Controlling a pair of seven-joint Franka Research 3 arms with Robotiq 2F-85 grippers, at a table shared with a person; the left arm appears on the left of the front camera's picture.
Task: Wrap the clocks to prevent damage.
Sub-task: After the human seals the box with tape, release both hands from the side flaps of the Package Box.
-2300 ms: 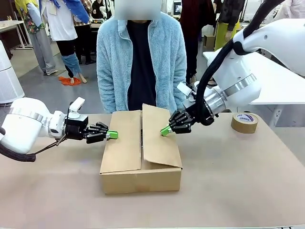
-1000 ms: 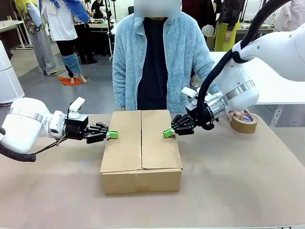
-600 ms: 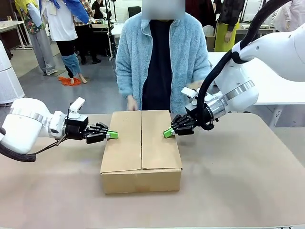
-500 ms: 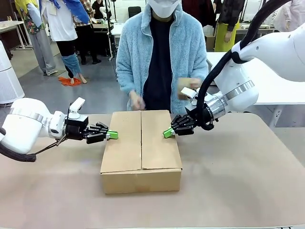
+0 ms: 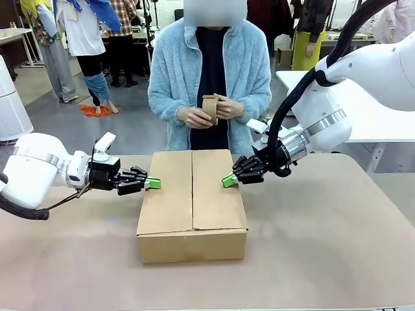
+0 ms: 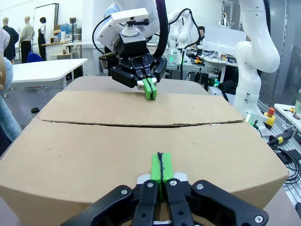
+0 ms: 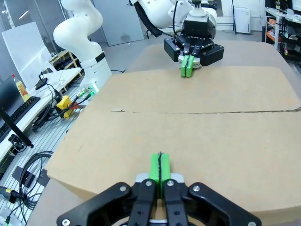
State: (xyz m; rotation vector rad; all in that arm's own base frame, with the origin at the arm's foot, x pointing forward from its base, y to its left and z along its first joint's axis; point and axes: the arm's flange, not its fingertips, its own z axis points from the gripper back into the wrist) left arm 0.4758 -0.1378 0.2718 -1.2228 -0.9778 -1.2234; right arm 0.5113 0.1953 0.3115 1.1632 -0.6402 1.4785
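A closed cardboard box (image 5: 192, 194) sits mid-table, its two top flaps meeting along a centre seam. My left gripper (image 5: 154, 183) is shut, its green tips resting on the left flap's edge. My right gripper (image 5: 226, 179) is shut too, tips on the right flap's edge. In the left wrist view my left gripper (image 6: 160, 169) lies on the box (image 6: 117, 141), facing the right gripper (image 6: 150, 89) across it. The right wrist view mirrors this: right gripper (image 7: 160, 169), box (image 7: 197, 127), left gripper (image 7: 186, 66). The clocks are out of view.
The person stands behind the box's far side, both hands holding a brown tape roll (image 5: 210, 108) at chest height. The brown table top (image 5: 324, 246) spreads around the box. A white table (image 5: 382, 116) stands behind at the right.
The box's right flap has come down flat. The person took the tape roll from the table's right side and raised it to the chest. Both grippers stayed in place.
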